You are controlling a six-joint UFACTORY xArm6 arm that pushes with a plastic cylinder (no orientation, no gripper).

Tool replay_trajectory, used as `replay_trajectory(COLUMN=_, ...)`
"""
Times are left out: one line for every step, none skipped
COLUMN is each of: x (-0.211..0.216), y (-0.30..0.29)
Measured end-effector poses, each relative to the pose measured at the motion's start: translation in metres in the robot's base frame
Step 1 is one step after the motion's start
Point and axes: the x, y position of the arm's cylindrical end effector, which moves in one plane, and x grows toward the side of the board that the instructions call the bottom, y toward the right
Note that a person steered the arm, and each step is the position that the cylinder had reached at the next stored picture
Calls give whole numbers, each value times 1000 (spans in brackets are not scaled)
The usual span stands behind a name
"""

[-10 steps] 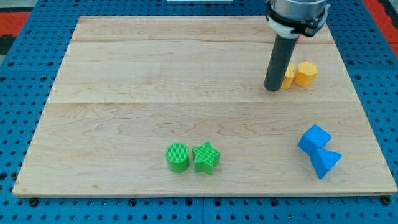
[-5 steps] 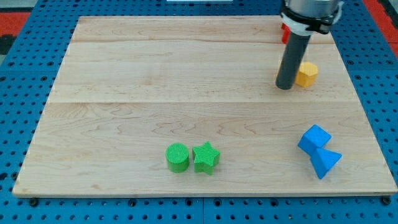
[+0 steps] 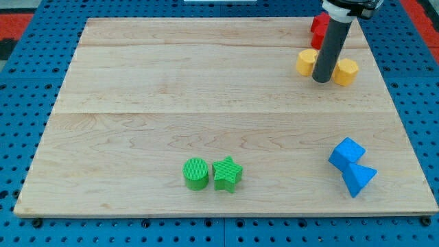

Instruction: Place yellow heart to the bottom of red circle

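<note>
The wooden surface (image 3: 206,123) fills most of the view and lies on a blue pegboard (image 3: 20,89). My dark rod comes down from the view's top right, and my tip (image 3: 322,80) rests on the surface in the upper right part. I carry no pincer, only this rod, so nothing is grasped.

At the view's bottom right stand two blue blocks that touch each other: a blue block (image 3: 346,154) with angular faces, and just below it a blue triangle block (image 3: 359,179) that points toward the view's right. Near the bottom centre stand a green circle (image 3: 196,173) and a green star (image 3: 227,173), side by side but not touching, with the circle on the view's left.

Around my tip there are four blocks. A yellow block (image 3: 306,62) is just to the view's left of the rod, and it seems to touch the rod. Another yellow block (image 3: 346,71) is just to the view's right of the rod. I cannot tell for sure which of the two is the heart, because the rod hides part of each one. Two red blocks show behind the rod, toward the view's top, above the left yellow block; the rod partly covers them and I cannot make out their shapes.
</note>
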Motion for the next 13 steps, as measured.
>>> replay_trajectory(x=-7, y=-23)
replay_trajectory(x=-42, y=-16)
replay_trajectory(x=-57, y=-9)
replay_trajectory(x=-53, y=-42)
replay_trajectory(x=-63, y=-112)
replay_trajectory(x=-91, y=-125)
replay_trajectory(x=-96, y=-85)
replay_trajectory(x=-96, y=-46)
replay_trajectory(x=-96, y=-29)
replay_trajectory(x=-96, y=-16)
replay_trajectory(x=-96, y=-12)
replay_trajectory(x=-94, y=-18)
replay_trajectory(x=-81, y=-27)
